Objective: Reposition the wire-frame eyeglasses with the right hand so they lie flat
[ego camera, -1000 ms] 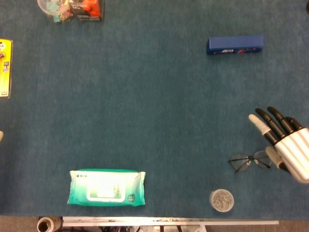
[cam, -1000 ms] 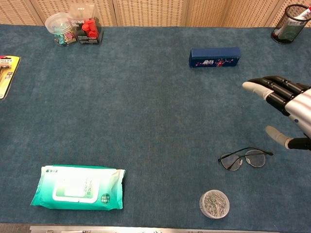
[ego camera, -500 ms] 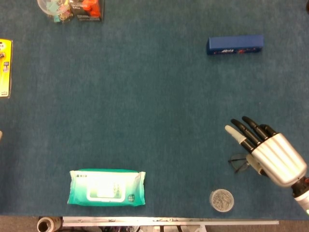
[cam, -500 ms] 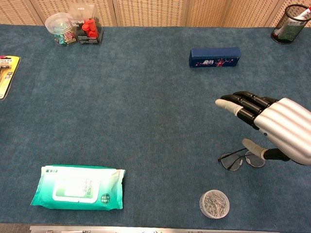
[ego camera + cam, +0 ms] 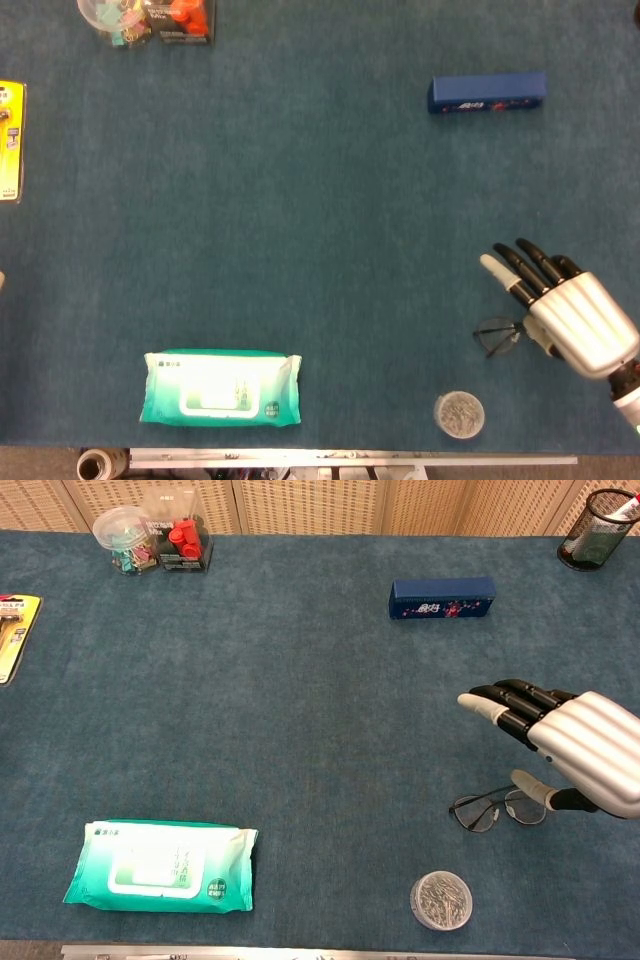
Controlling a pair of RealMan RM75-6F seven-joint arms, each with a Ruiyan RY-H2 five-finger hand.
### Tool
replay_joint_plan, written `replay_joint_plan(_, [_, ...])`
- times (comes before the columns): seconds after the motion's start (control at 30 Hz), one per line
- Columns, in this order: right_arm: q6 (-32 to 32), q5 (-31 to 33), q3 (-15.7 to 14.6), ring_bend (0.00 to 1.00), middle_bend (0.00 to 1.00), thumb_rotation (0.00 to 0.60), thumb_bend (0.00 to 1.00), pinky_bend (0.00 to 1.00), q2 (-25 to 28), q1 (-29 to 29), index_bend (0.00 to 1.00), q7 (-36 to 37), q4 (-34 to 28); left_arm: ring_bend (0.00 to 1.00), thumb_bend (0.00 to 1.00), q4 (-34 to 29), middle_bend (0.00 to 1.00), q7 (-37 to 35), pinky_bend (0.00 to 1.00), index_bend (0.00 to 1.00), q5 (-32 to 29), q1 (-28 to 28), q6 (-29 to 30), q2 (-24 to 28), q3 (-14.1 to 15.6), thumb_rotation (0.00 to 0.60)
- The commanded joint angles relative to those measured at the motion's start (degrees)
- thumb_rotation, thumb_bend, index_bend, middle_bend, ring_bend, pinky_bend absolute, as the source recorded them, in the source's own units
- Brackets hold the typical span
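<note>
The wire-frame eyeglasses [image 5: 492,809] [image 5: 492,336] lie on the blue cloth near the table's front right. My right hand [image 5: 570,748] [image 5: 565,315] hovers over their right half, palm down, fingers stretched out and apart, thumb hanging close above the right lens. It holds nothing. In the head view the hand hides the right lens; only the left lens shows. My left hand is outside both views but for a fingertip at the head view's left edge.
A small round tin of pins [image 5: 440,900] sits just in front of the glasses. A blue box [image 5: 441,597] lies further back, a pen cup [image 5: 597,529] at the back right. A green wipes pack [image 5: 161,866] lies front left, small containers [image 5: 150,537] back left.
My right hand swung left over the glasses from their right side, then drew back slightly to the right and lowered. The glasses have not moved.
</note>
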Motion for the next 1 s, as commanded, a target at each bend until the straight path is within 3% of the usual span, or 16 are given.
replay_joint_plan(0.03, [-0.3, 0.8, 0.1, 0.09, 0.11, 0.600, 0.35, 0.34, -0.3, -0.2, 0.00, 0.2, 0.8, 0.36, 0.19, 0.0, 0.51, 0.1, 0.44, 0.56, 0.0, 0.0, 0.0, 0.0, 0.0, 0.600])
replay_joint_plan(1.0, [-6.4, 7.6, 0.5, 0.09, 0.11, 0.600, 0.35, 0.34, -5.2, 1.5, 0.00, -0.8, 7.9, 0.36, 0.19, -0.1, 0.51, -0.1, 0.44, 0.56, -0.1, 0.0, 0.0, 0.1, -0.1, 0.600])
